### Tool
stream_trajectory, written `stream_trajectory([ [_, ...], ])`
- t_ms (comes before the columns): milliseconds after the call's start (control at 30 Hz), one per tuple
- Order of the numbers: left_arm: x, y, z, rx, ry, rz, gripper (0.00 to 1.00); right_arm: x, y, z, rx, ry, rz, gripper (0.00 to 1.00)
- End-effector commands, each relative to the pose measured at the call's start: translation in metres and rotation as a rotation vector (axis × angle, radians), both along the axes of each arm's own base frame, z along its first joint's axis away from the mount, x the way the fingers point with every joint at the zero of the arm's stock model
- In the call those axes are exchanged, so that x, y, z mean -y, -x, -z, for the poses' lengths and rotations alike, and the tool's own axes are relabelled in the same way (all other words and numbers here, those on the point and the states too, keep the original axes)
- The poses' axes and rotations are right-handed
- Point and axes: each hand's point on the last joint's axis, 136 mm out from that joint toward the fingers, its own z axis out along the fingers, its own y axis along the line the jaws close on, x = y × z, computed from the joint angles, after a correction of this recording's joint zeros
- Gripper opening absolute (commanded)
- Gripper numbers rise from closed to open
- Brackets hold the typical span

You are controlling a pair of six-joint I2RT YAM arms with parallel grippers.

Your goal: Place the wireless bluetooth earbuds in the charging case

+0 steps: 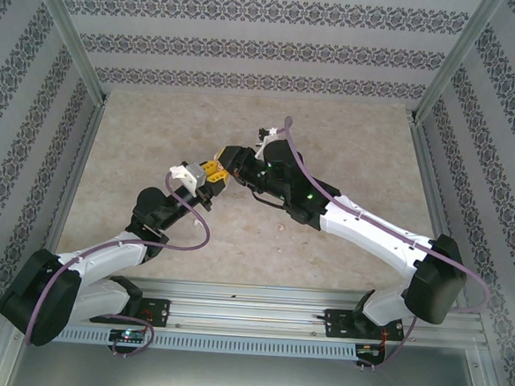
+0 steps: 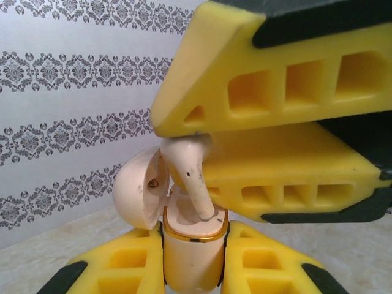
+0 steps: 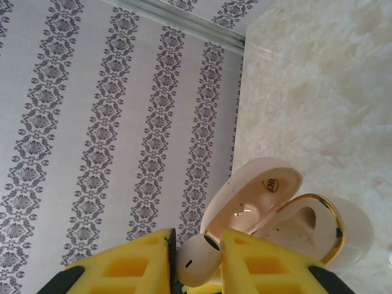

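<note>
1. Above the middle of the table (image 1: pixel 155 142), the two claws meet up in the air.
2. The left gripper (image 2: pixel 193 242) is clamped on the charging case (image 2: pixel 191 264), low on its body. The lid (image 2: pixel 138 190) stands open to one side.
3. The right gripper (image 3: pixel 197 245) pinches one earbud (image 3: pixel 196 262) by its round head. The stem tip sits in the mouth of the case.
4. The step looks like putting this earbud in. Next, it needs a soft, straight push down, then letting go.
5. The gold rim (image 2: pixel 195 237) and the lid are very close, so a tilted stem could catch. The walls (image 1: pixel 250 51) are well apart, with lots of room.
</note>
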Motion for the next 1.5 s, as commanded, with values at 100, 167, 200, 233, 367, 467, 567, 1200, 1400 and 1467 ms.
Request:
stream_trajectory([
  [100, 0.005, 0.011, -0.027, 0.070, 0.055, 0.041, 0.00, -0.004, -0.007, 0.009, 0.009, 0.025, 0.009, 0.26],
  [167, 0.006, 0.011, -0.026, 0.068, 0.054, 0.043, 0.00, -0.007, -0.006, 0.011, 0.000, 0.018, 0.001, 0.26],
  [200, 0.006, 0.011, -0.025, 0.067, 0.053, 0.043, 0.00, -0.007, -0.007, 0.012, -0.002, 0.017, -0.001, 0.26],
  [233, 0.006, 0.011, -0.026, 0.069, 0.054, 0.045, 0.00, -0.008, -0.006, 0.013, -0.005, 0.018, -0.004, 0.26],
  [367, 0.005, 0.011, -0.026, 0.068, 0.054, 0.043, 0.00, -0.006, -0.006, 0.017, -0.010, 0.039, -0.002, 0.26],
  [467, 0.005, 0.012, -0.026, 0.073, 0.054, 0.041, 0.00, -0.001, -0.005, 0.027, -0.021, 0.073, 0.011, 0.27],
  [567, 0.004, 0.013, -0.028, 0.076, 0.056, 0.042, 0.00, 0.005, -0.005, 0.036, -0.031, 0.101, 0.031, 0.29],
  [1200, 0.003, 0.014, -0.025, 0.053, 0.057, 0.039, 0.00, 0.028, -0.005, 0.041, 0.018, 0.241, 0.076, 0.31],
  [1400, 0.003, 0.012, -0.023, 0.032, 0.066, 0.040, 0.00, 0.031, -0.004, 0.032, 0.061, 0.277, 0.060, 0.36],
  [1467, 0.004, 0.012, -0.022, 0.026, 0.068, 0.043, 0.00, 0.030, -0.004, 0.024, 0.088, 0.293, 0.042, 0.38],
])
